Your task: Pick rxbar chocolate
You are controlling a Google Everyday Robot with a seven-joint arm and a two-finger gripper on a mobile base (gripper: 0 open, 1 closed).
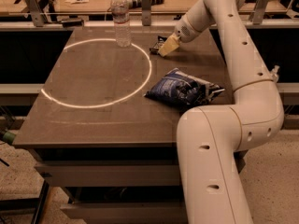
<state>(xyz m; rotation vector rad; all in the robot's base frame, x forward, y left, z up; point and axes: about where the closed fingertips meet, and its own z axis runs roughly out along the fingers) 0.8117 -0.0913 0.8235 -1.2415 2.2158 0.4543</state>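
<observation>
Gripper (166,46) was angled down low over the table (93,120) w/ the rxbar chocolate (155,45) right at its tip, on the water bottle (122,20) side, prob. because so flat a wrapper needs a low approach; its grip state can't be told.

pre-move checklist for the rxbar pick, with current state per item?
1. Target found: rxbar chocolate lies near the far side of the table, partly hidden by the gripper. ok
2. Gripper at target: it sits low over the bar's right end. ok
3. Bar secured in gripper: cannot tell
4. Water bottle upright, left of the bar and apart from the gripper. ok
5. Chip bag lies on the near side, apart from the bar and the gripper, though the arm passes above its right end. ok
6. Bar lying flat on the table: mostly hidden. cannot tell
</observation>
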